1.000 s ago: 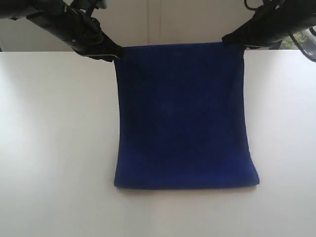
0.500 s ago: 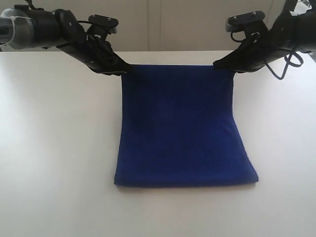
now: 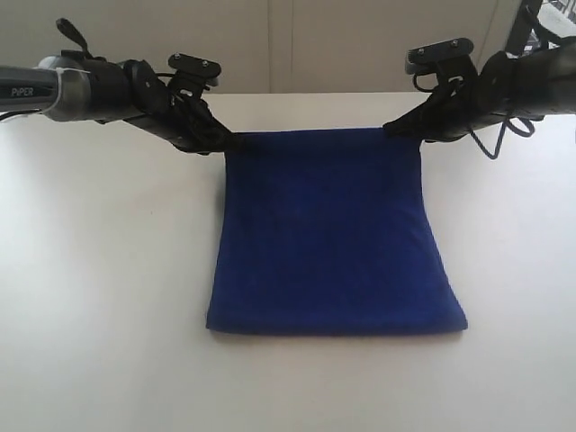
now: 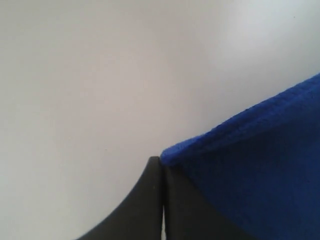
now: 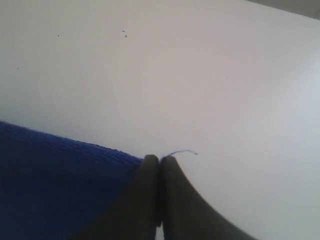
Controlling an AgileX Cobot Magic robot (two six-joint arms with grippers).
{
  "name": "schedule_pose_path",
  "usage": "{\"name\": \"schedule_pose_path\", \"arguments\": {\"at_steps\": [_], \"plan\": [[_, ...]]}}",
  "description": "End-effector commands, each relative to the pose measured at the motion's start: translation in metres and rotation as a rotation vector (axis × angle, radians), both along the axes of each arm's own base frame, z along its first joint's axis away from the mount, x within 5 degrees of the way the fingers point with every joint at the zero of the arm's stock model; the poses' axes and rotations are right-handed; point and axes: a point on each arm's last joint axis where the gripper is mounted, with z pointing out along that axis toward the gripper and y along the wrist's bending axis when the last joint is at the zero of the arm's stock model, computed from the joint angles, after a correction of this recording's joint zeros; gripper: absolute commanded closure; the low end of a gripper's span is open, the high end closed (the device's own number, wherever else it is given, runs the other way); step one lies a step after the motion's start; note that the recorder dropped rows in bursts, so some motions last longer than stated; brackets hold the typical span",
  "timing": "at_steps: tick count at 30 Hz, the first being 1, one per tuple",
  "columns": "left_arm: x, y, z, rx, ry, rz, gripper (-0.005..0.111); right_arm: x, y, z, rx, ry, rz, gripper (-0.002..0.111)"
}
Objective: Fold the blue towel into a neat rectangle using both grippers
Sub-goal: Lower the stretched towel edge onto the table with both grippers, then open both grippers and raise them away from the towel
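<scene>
The blue towel lies on the white table, its near edge a rounded fold and its far edge held low over the table. My left gripper is shut on the far left corner; in the left wrist view the towel meets the closed gripper. On the other side, my right gripper is shut on the far right corner. The right wrist view shows the towel beside the pinched gripper, with a loose blue thread sticking out. No white label shows.
A pale wall rises behind the table's far edge. Bare white tabletop spreads left, right and in front of the towel.
Both grippers have come down and toward the back with the towel's far edge, from well above the table to just over it. The cloth now lies flatter.
</scene>
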Motion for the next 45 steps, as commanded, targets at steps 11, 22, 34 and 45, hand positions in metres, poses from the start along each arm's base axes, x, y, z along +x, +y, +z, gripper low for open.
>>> {"name": "schedule_pose_path", "arguments": {"at_steps": [11,22,34,45], "plan": [[0.01,0.001,0.014,-0.02,-0.065,0.015,0.107,0.007,-0.007,0.01,-0.01,-0.06,-0.013,0.108],[0.014,0.0,-0.015,-0.006,-0.03,0.026,0.107,0.012,-0.007,-0.026,-0.018,-0.027,-0.02,0.108],[0.014,0.0,-0.015,-0.006,-0.031,0.027,0.06,0.014,-0.007,-0.024,-0.018,-0.051,-0.024,0.07],[0.01,0.0,0.0,-0.005,-0.021,0.006,0.053,0.01,-0.006,-0.012,0.028,-0.03,-0.055,0.072]]}}
